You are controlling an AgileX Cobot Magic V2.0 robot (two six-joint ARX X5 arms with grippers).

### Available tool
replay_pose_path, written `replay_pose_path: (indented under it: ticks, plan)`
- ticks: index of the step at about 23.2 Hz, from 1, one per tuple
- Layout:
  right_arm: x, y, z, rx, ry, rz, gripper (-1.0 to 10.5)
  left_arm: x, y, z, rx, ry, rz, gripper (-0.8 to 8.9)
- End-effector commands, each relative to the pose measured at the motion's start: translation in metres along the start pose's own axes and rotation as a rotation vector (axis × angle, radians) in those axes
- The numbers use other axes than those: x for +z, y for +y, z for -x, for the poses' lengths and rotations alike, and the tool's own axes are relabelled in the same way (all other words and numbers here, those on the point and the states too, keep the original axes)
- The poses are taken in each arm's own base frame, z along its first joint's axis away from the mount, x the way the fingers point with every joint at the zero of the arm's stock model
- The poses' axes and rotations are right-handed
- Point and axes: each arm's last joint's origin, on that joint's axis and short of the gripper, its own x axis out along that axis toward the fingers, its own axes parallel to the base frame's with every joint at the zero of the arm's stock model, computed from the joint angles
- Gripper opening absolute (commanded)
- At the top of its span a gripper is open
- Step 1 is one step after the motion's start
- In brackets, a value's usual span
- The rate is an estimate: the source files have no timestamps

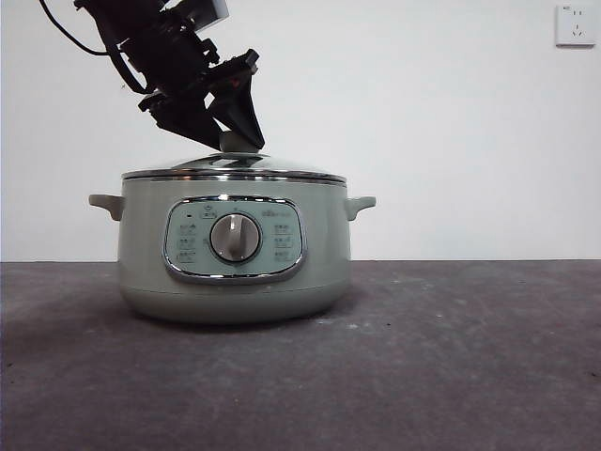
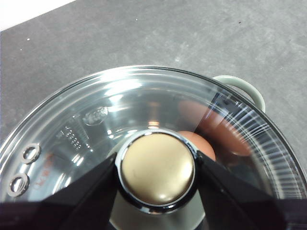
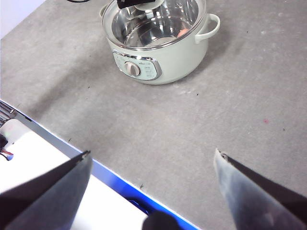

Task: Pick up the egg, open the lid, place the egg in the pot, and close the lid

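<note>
The pale green pot (image 1: 235, 282) stands on the grey table with the glass lid (image 1: 272, 169) sitting flat on its rim. My left gripper (image 1: 235, 141) comes down from the upper left, its jaws closed against both sides of the lid's knob (image 2: 156, 167). The brown-orange egg (image 2: 201, 143) lies inside the pot and shows through the glass lid (image 2: 96, 105) beside the knob. The right wrist view shows the pot (image 3: 163, 67) from afar with the egg (image 3: 183, 32) inside. My right gripper (image 3: 153, 158) is open and empty, high above the table and far from the pot.
A wall socket (image 1: 575, 25) is on the white wall at the upper right. The pot's side handle (image 2: 244, 88) sticks out past the lid's rim. A white surface with a blue edge (image 3: 72, 191) lies below my right gripper.
</note>
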Motion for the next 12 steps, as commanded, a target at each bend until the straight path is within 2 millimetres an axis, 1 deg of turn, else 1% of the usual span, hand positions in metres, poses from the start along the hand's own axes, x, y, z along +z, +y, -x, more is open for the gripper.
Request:
replay_pose_path:
  ticks: [1,2,3,4,7,8,12]
  plan:
    - [-0.0034,-0.0002,-0.0006,0.002,0.025,-0.012,4.3,-0.0047,-0.0013,-0.0040,-0.023,0.034,0.005,0.00]
    - [-0.0034,-0.0002,-0.0006,0.002,0.025,-0.012,4.3,-0.0047,-0.0013,-0.0040,-0.022,0.034,0.005,0.03]
    - [-0.0034,-0.0002,-0.0006,0.002,0.025,-0.012,4.3,-0.0045,-0.0012,-0.0040,-0.022,0.032,0.004,0.48]
    - [-0.0034,-0.0002,-0.0006,0.002,0.025,-0.012,4.3,-0.0044,-0.0012,-0.0040,-0.022,0.031,0.004,1.26]
    - [-0.0034,-0.0002,-0.0006,0.002,0.025,-0.012,4.3,-0.0042,-0.0011,-0.0038,-0.021,0.030,0.004,4.06]
    - [-0.0034,-0.0002,-0.0007,0.002,0.025,-0.012,4.3,-0.0037,-0.0008,-0.0034,-0.021,0.028,0.004,4.48]
    - [-0.0034,-0.0003,-0.0007,-0.004,0.025,-0.012,4.3,0.0006,0.0009,0.0017,-0.014,0.013,0.004,4.46]
